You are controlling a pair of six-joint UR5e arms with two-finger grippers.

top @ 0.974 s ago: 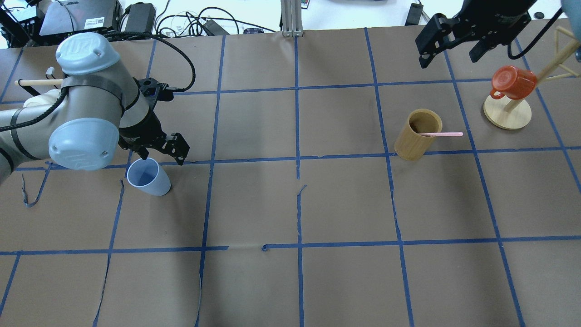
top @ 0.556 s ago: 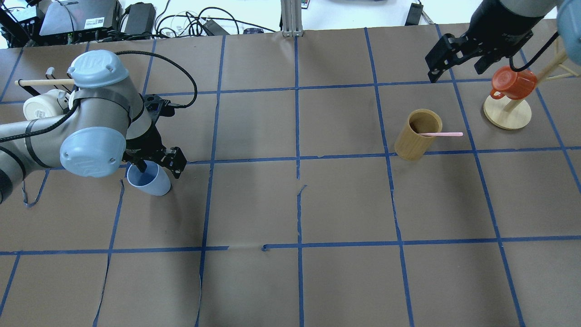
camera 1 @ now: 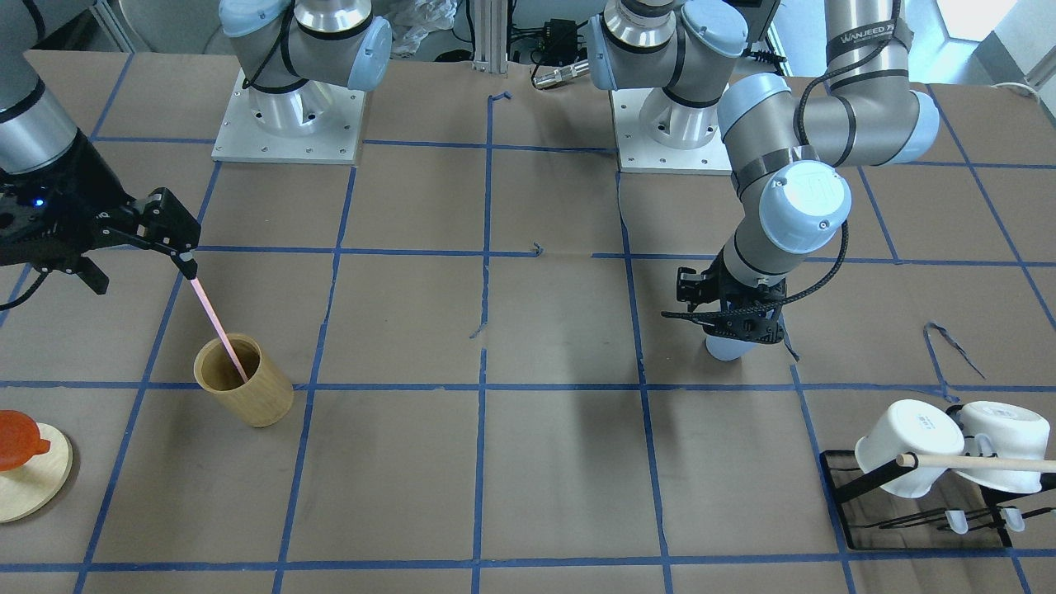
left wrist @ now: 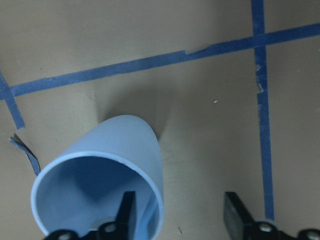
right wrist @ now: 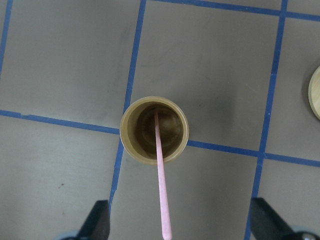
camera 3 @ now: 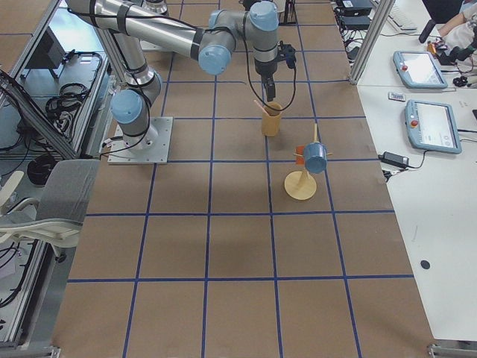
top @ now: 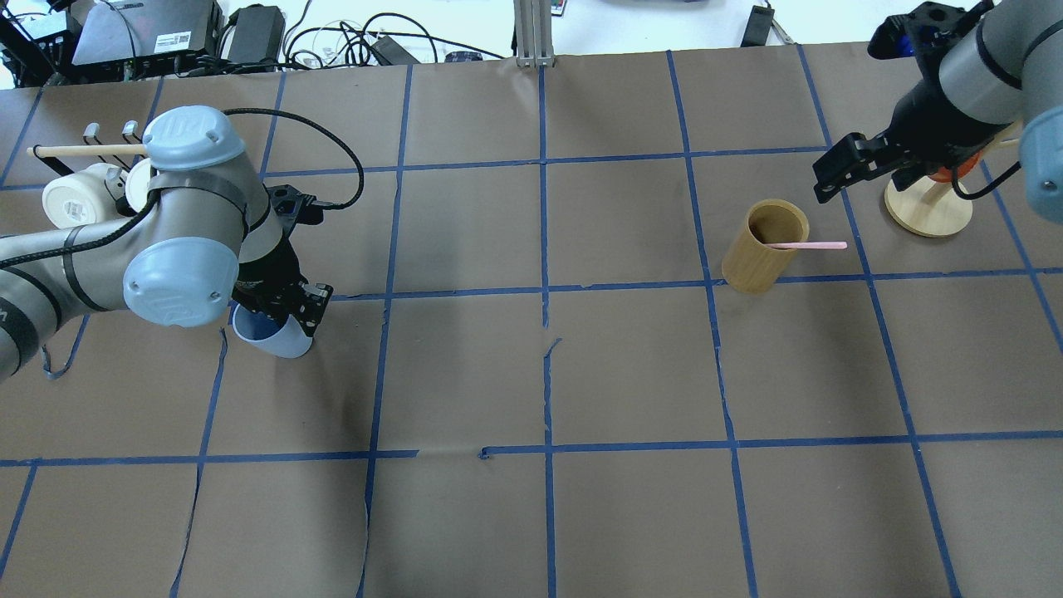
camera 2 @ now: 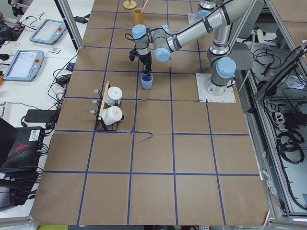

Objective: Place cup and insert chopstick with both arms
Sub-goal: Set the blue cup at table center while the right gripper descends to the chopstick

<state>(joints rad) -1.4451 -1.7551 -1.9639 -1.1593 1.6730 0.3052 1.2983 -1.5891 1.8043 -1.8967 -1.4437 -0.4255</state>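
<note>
The light blue cup (top: 286,340) stands upright on the brown table at the left, also in the left wrist view, but at the right in the front view (camera 1: 730,350). My left gripper (top: 278,309) is open and low over it, with one finger inside the rim and one outside (left wrist: 180,207). The pale pink chopstick (top: 810,245) leans in the tan bamboo cylinder (top: 764,247) at the right. My right gripper (top: 864,187) is open just above the chopstick's upper end (right wrist: 161,180), its fingers wide apart on either side (right wrist: 182,225).
A wooden mug tree (top: 928,208) with an orange mug stands beside the bamboo cylinder. A black rack with white mugs (camera 1: 916,445) and a wooden rod sits at the far left, beside my left arm. Blue tape lines grid the table.
My left gripper came down onto the blue cup, so one finger is now inside its rim. My right arm swung from the far back edge towards the chopstick's upper end.
</note>
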